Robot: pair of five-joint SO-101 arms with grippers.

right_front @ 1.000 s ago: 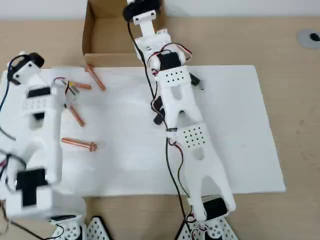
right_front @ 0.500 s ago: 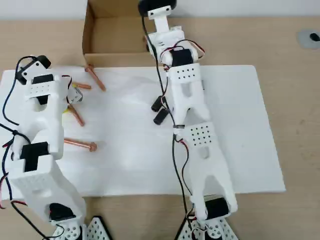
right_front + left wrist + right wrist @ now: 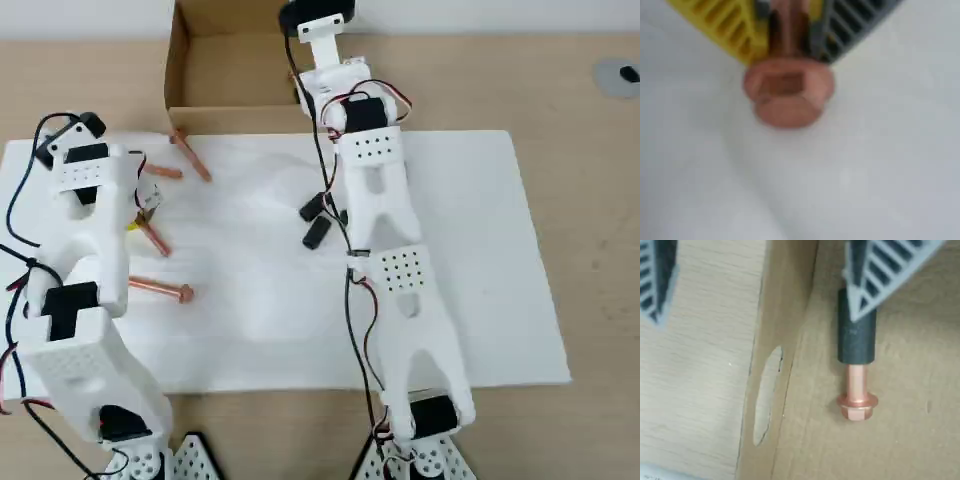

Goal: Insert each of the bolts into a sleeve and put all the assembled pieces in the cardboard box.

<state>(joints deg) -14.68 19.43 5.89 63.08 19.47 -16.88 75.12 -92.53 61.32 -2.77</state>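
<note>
Clamped in the left gripper [image 3: 790, 47], a copper bolt [image 3: 788, 92] above the white mat [image 3: 880, 180]; parted wide over the cardboard box [image 3: 805, 440] wall, the right gripper [image 3: 760, 310], a sleeved bolt [image 3: 856, 365] lying flat inside

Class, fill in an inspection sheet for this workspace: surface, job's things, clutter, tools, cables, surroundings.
Surface: white mat on a wooden table.
Job's things: cardboard box holds one sleeved bolt; loose bolts and black sleeves on the mat.
Clutter: grey disc on the table.
Tools: left tool shut on a bolt; right tool open over the box.
Cables: black cable along the right arm.
Surroundings: pale wall behind the table.
</note>
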